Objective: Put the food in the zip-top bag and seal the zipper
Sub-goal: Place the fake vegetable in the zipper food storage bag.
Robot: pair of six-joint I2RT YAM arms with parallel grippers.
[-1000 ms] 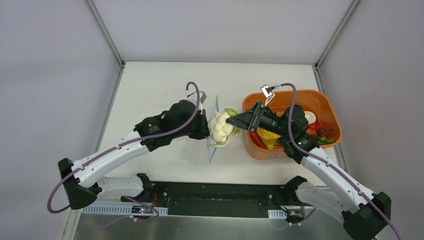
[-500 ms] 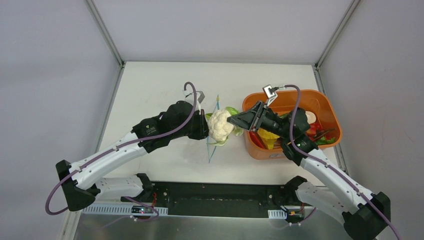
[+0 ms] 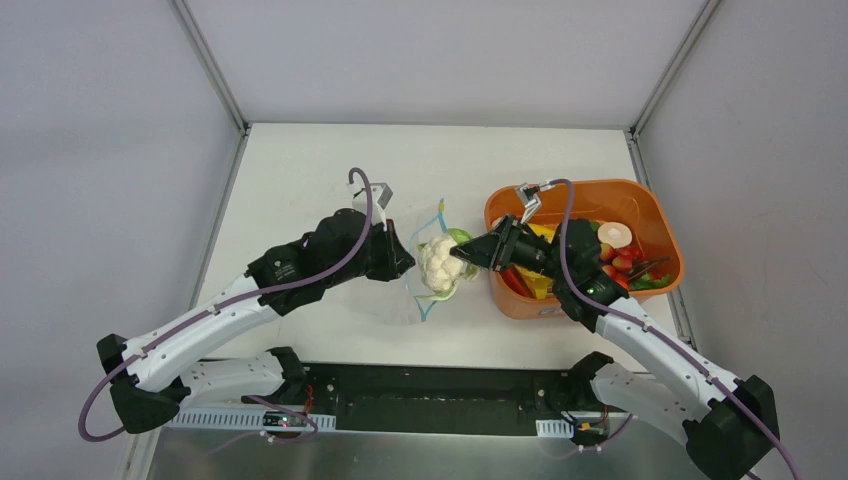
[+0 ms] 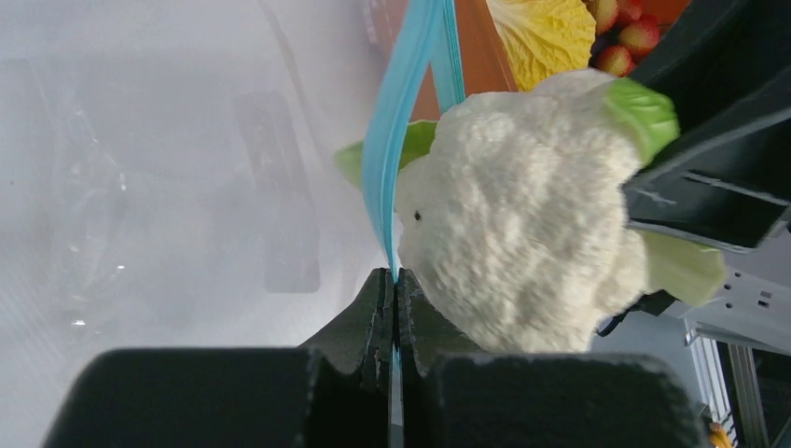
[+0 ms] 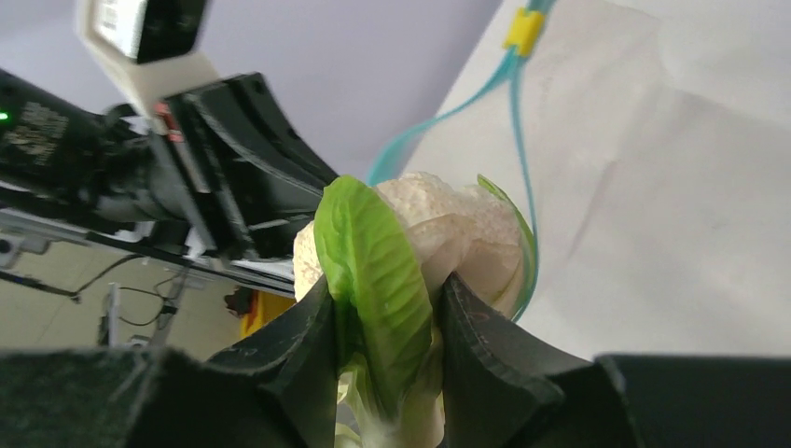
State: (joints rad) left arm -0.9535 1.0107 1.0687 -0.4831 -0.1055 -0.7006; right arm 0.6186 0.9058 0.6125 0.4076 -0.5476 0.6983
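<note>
My right gripper (image 3: 470, 250) is shut on a white cauliflower (image 3: 437, 262) with green leaves (image 5: 373, 271) and holds it at the mouth of the clear zip-top bag (image 3: 395, 300). My left gripper (image 3: 405, 262) is shut on the bag's blue zipper strip (image 4: 401, 131) and holds that edge up, so the mouth stands open in a loop (image 5: 522, 177) around the cauliflower (image 4: 522, 233). More food, red, yellow and a mushroom (image 3: 612, 235), lies in the orange tub (image 3: 660, 215).
The orange tub stands at the right of the white table (image 3: 300, 170), close behind my right arm. Metal frame posts and grey walls bound the table at back, left and right.
My left gripper has stayed nearly in place with the zipper strip, holding the bag's mouth open. My right gripper has pushed the cauliflower down into the opening.
</note>
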